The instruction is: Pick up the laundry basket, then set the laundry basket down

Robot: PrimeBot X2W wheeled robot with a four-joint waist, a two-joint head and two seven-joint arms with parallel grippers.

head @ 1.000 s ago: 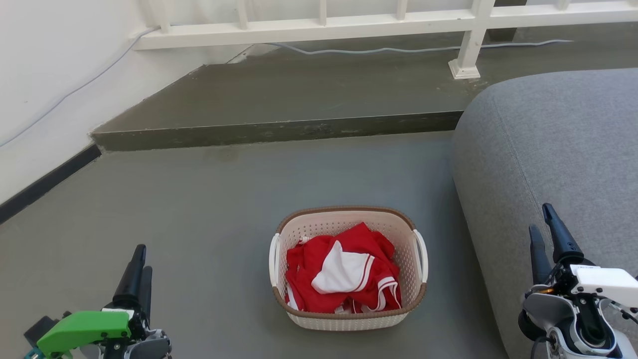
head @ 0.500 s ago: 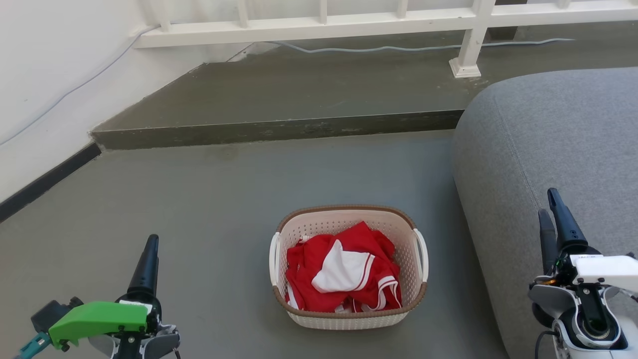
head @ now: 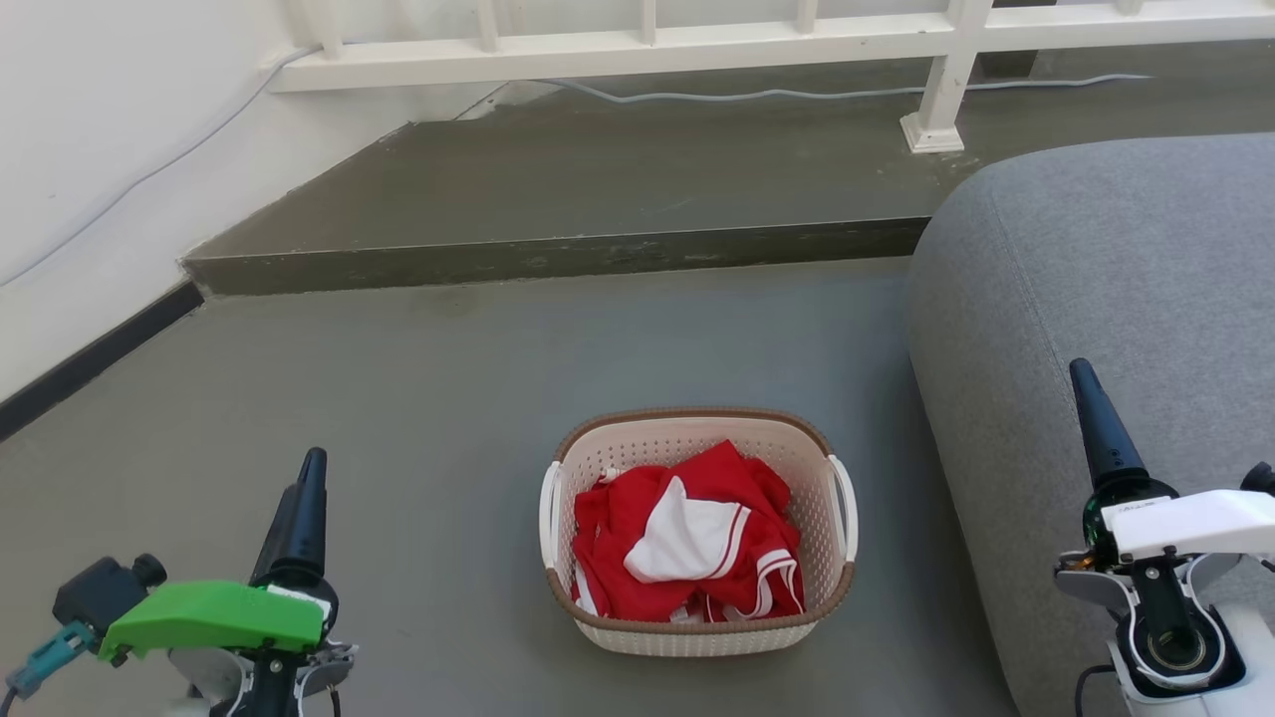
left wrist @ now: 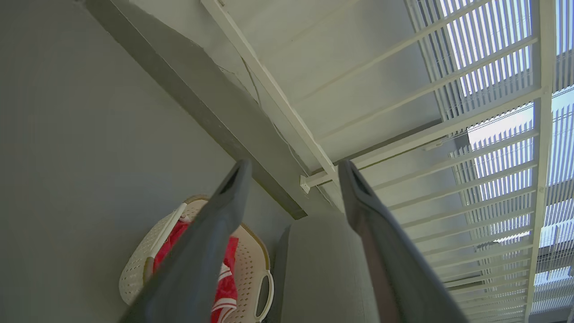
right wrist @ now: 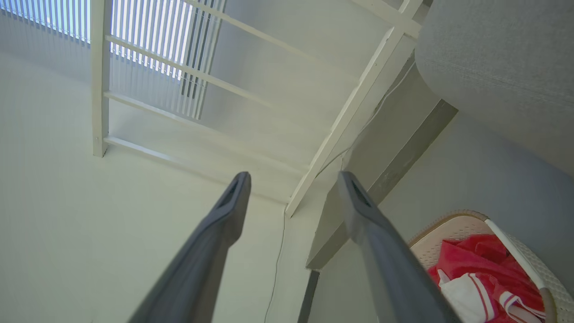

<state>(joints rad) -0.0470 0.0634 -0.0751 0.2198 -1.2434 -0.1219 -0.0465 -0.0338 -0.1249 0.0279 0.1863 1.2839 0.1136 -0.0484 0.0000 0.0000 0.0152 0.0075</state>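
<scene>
Laundry basket (head: pixel 694 414) upright on the floor (head: pixel 398 398), just beside the grey sofa (head: pixel 1096 279), holding red-and-white clothing (head: pixel 687 538). Left hand (left wrist: pixel 294 167) and right hand (right wrist: pixel 293 176) spread open, empty, flanking the basket, well apart from it.

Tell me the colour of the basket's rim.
Brown, woven-look rim on the cream basket; head view shows it best.

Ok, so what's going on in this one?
The robot faces the laundry basket, which sits on the grey floor beside a grey sofa, with red and white clothing inside. The left gripper and right gripper are out to either side of it, clear of its handles, jaws open and holding nothing. The basket has not yet been picked up.
</scene>
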